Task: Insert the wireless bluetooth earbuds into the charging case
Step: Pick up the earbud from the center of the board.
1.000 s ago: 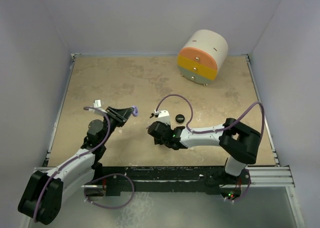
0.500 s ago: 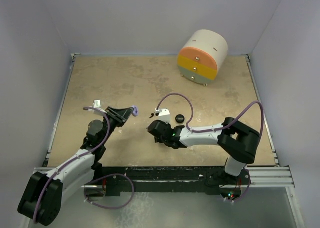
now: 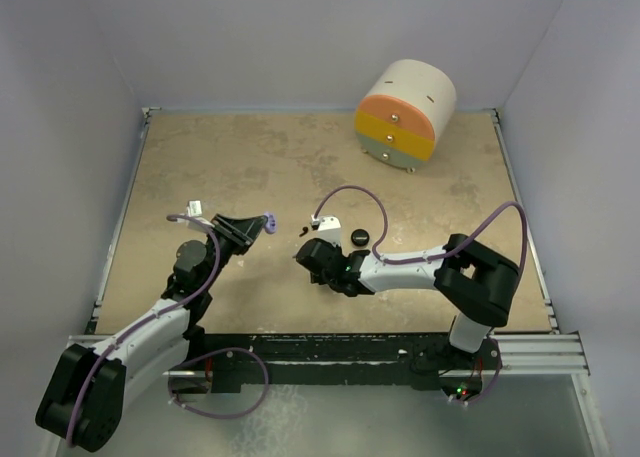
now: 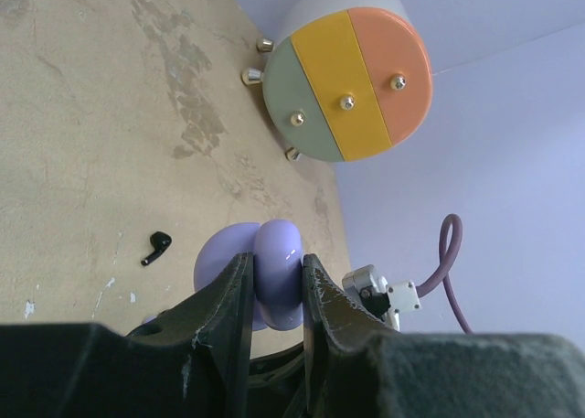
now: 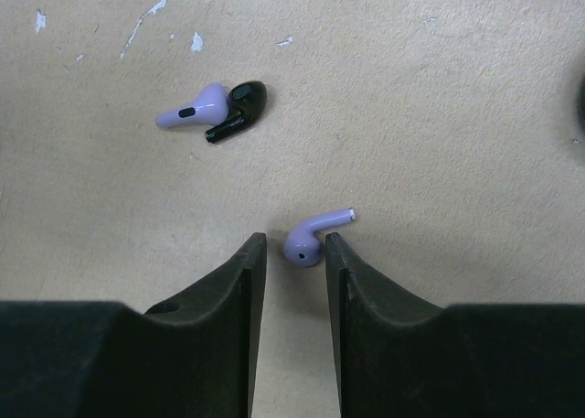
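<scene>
My left gripper (image 4: 277, 264) is shut on a lavender charging case (image 4: 274, 272) and holds it above the table; it also shows in the top view (image 3: 268, 221). My right gripper (image 5: 294, 240) is open, low over the table. A lavender earbud (image 5: 306, 244) lies between its fingertips, close to the right finger (image 5: 343, 262). Another lavender earbud (image 5: 194, 109) lies against a black earbud (image 5: 239, 107) further ahead. A second black earbud (image 4: 156, 247) lies on the table between the two grippers (image 3: 303, 230).
A round black puck (image 3: 359, 238) lies just beyond the right arm. A round drawer unit (image 3: 405, 115) with green, yellow and orange fronts stands at the back right. Walls enclose the table on three sides.
My right gripper has edged slightly to the right over the table. The left arm and the case have not moved.
</scene>
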